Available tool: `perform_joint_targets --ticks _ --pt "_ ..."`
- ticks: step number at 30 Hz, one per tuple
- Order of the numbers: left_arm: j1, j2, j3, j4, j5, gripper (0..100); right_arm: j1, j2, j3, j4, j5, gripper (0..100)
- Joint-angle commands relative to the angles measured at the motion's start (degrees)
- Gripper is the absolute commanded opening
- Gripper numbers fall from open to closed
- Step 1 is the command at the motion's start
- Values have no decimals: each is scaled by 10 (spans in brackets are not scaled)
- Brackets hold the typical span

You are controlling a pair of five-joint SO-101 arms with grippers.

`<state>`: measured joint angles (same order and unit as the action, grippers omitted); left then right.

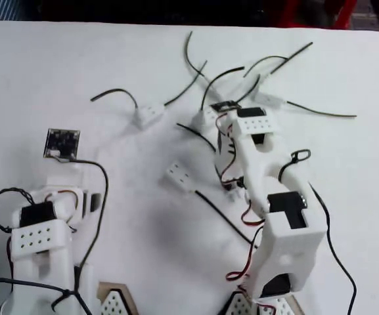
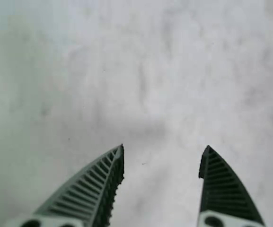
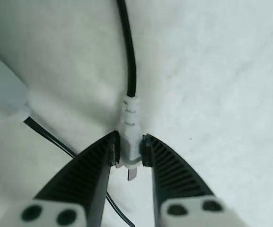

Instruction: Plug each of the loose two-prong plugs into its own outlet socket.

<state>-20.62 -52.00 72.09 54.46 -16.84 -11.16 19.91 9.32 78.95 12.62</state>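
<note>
My right gripper [image 3: 129, 150] is shut on a white two-prong plug [image 3: 129, 124]. The plug's black cord [image 3: 128, 56] runs away from the fingers, and one metal prong [image 3: 132, 173] shows between them. A white outlet socket block [image 3: 1, 97] lies close beside that plug. In the high view the right arm [image 1: 261, 164] stretches to the far middle of the table, among white socket blocks [image 1: 148, 116] [image 1: 177, 174] [image 1: 268, 100] and black cords [image 1: 196, 65]. My left gripper [image 2: 162, 158] stands open over bare white table [image 2: 141, 71], with nothing between its fingers.
The left arm [image 1: 41, 230] sits at the near left with a small black board [image 1: 62, 143] beyond it. A long black cord [image 1: 219, 213] runs from the nearest socket block towards the right arm's base. The table's left half [image 1: 44, 72] is white.
</note>
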Motion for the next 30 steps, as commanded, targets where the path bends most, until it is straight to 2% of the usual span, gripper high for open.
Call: perform_joint_targets --ticks 1,5,15,30 --pt "-3 -15 -2 -10 -7 256 4 1 -16 15 -1 17" --pt "-3 -15 -2 -10 -7 256 -13 1 -34 52 -5 17" --pt "-3 -15 -2 -10 -7 256 -51 33 -36 52 -34 18" --pt "-3 -15 -2 -10 -7 256 -48 43 -36 63 -31 17"
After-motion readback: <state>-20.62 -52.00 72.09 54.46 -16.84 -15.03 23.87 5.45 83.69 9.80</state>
